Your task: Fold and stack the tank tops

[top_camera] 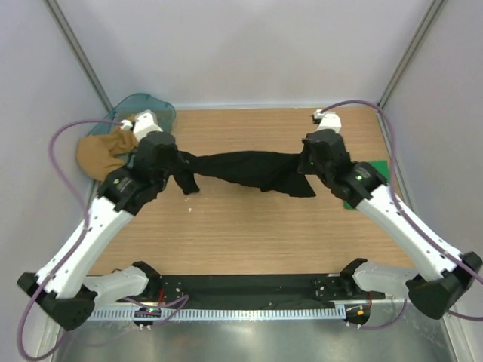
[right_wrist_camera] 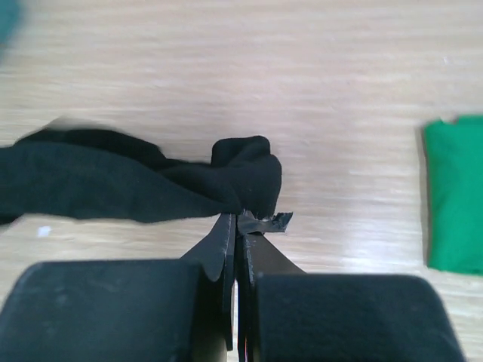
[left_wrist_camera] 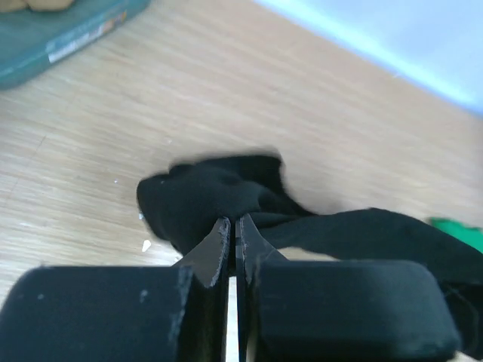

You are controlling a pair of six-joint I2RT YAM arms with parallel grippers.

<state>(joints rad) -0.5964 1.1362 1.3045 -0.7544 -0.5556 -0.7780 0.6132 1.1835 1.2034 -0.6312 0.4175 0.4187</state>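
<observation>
Tank tops, count: two, one black and one green.
End effectors, count: two, one on each arm.
Other items, count: one tan cloth [top_camera: 102, 154] and one teal tray [left_wrist_camera: 60, 38], both at the far left corner of the counter [top_camera: 249, 234]. The cloth lies bunched partly on the tray.
Black tank top [top_camera: 241, 170]: gathered into a loose band running left to right across the far middle of the counter, strung between the two end effectors.
Left end effector [left_wrist_camera: 232, 222]: fingers pressed together with only a sliver between them, pinching the left end of the black tank top. A crumpled lump of fabric lies just beyond the tips.
Right end effector [right_wrist_camera: 238, 219]: fingers likewise closed tight, clamped on the right end of the black tank top. A small fold bulges past the tips and the rest trails off to the left.
Green tank top [right_wrist_camera: 456, 192]: flat and straight-edged on the counter at the right. It is apart from the black tank top and just to the right of the right end effector. The right arm partly covers it in the top view.
</observation>
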